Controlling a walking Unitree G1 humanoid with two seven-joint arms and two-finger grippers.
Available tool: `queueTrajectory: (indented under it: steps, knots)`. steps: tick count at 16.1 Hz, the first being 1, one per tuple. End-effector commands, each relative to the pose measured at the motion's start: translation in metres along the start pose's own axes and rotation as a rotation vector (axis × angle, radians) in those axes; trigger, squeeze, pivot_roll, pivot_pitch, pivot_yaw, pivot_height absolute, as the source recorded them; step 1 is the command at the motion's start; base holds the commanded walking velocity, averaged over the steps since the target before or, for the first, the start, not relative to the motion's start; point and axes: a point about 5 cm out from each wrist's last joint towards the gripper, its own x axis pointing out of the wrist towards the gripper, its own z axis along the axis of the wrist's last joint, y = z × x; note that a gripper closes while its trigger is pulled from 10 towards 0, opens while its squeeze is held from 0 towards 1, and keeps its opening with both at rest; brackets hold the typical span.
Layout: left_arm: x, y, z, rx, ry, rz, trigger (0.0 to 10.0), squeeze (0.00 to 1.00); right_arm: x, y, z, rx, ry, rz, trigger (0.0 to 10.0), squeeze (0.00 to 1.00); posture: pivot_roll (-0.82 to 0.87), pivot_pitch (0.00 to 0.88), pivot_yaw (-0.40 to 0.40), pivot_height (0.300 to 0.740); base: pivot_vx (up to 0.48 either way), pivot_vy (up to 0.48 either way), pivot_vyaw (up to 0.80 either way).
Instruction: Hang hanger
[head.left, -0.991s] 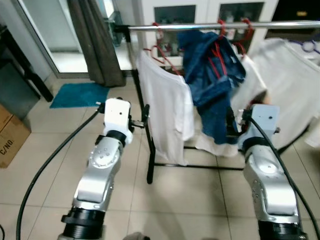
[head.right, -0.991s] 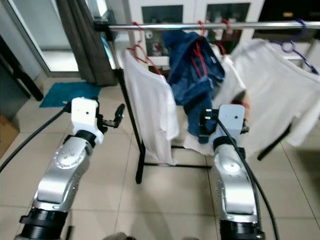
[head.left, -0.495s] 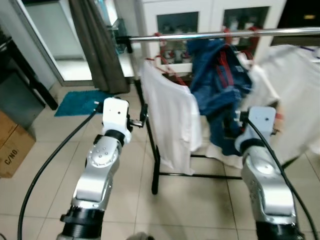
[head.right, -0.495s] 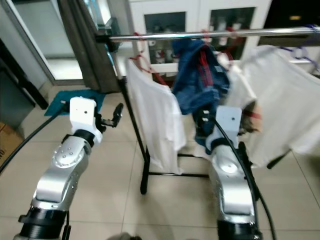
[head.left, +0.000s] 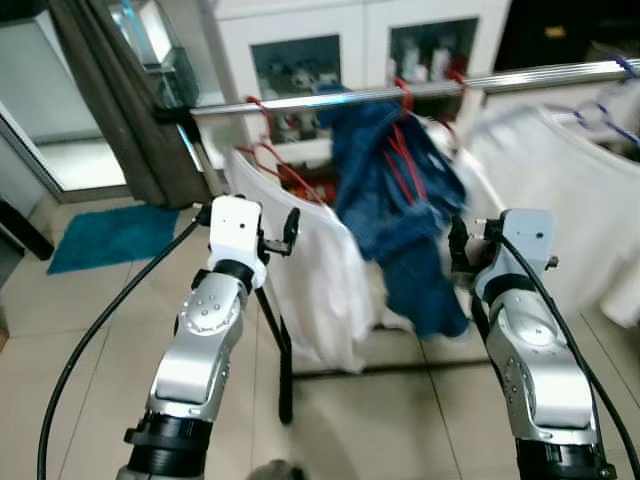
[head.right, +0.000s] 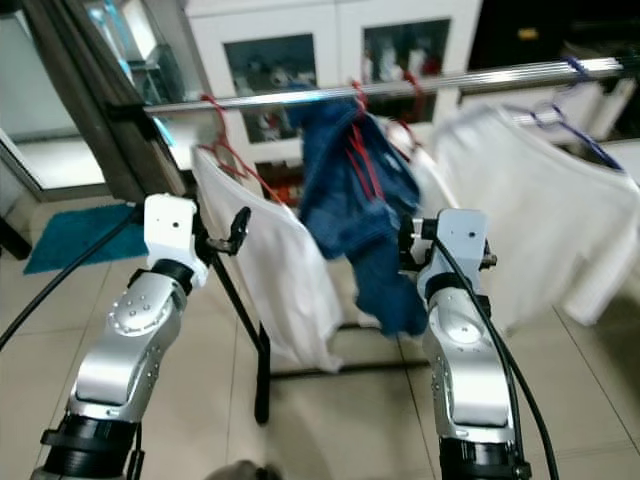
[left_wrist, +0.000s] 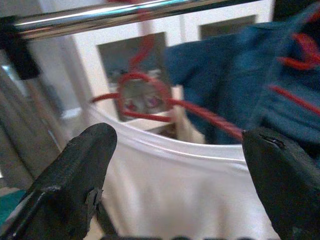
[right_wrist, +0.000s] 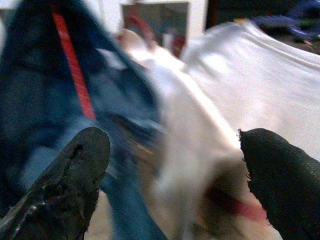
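Clothes hang along a silver rail (head.left: 300, 100) carried on a black rack frame (head.left: 285, 370) that stands on the tiled floor (head.left: 80, 330). On the rail's left part a red hanger (head.left: 262, 158) holds a white T-shirt (head.left: 310, 270), its hook looped up toward the rail; in the left wrist view the same hanger (left_wrist: 142, 95) shows its red loop just under the rail with the shirt's collar below it. Next to it a blue denim garment (head.left: 400, 220) droops from another red hanger (head.left: 405, 150), bunched and twisted. Further right a second white shirt (head.left: 560, 200) is spread wide, blurred.

Both arms are raised in front of the rack. The left gripper (head.left: 290, 228) hovers just beside the first T-shirt's shoulder, its fingers (left_wrist: 75, 170) spread wide apart with nothing between them. The right gripper (head.left: 455, 245) sits close against the denim garment's lower part; its fingers (right_wrist: 65, 175) are likewise spread wide and hold nothing, with denim and white cloth just ahead of them.

Behind the rack stands a white cabinet (head.left: 340, 50) with glass doors, a dark curtain (head.left: 120, 90) hangs at the left, and a teal mat (head.left: 100, 235) lies on the floor.
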Motion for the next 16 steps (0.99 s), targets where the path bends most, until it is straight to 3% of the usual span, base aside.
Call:
queueTrajectory:
  steps: [1, 6, 8, 11, 13, 14, 16]
  knots:
    - [-0.001, 0.007, 0.002, 0.008, -0.008, 0.023, 10.0, 0.03, 0.0, 0.009, 0.007, -0.007, -0.037, 0.048, 10.0, 0.0, -0.1, 0.049, 0.093, 0.74, 0.368, 0.0, 0.0]
    - [-0.003, 0.006, 0.005, 0.023, -0.016, 0.017, 10.0, 0.03, -0.001, 0.023, 0.018, -0.042, -0.089, 0.198, 10.0, 0.0, -0.09, 0.053, 0.088, 0.74, 0.358, 0.0, 0.25]
    - [-0.004, 0.006, 0.008, 0.039, -0.026, 0.008, 10.0, 0.02, -0.001, 0.029, 0.026, 0.014, -0.114, 0.285, 10.0, 0.0, -0.08, 0.056, 0.086, 0.74, 0.298, 0.0, 0.8]
    - [-0.004, 0.011, 0.009, 0.042, -0.025, 0.036, 10.0, 0.0, 0.005, 0.022, 0.033, 0.101, -0.122, 0.313, 10.0, 0.0, -0.07, 0.054, 0.085, 0.74, 0.0, 0.0, 0.0]
    - [-0.002, 0.012, 0.012, 0.043, -0.025, 0.035, 10.0, 0.0, 0.009, 0.02, 0.038, 0.111, -0.139, 0.329, 10.0, 0.0, -0.08, 0.052, 0.087, 0.74, 0.0, 0.0, 0.0]
    - [-0.002, 0.013, 0.012, 0.051, -0.025, 0.03, 10.0, 0.0, 0.011, 0.022, 0.04, 0.11, -0.141, 0.353, 10.0, 1.0, -0.08, 0.051, 0.087, 0.74, 0.0, 0.0, 0.0]
    - [-0.001, 0.015, 0.011, 0.057, -0.022, 0.033, 10.0, 0.0, 0.014, 0.026, 0.042, 0.103, -0.139, 0.427, 10.0, 1.0, -0.08, 0.044, 0.088, 0.74, 0.0, 0.0, 0.0]
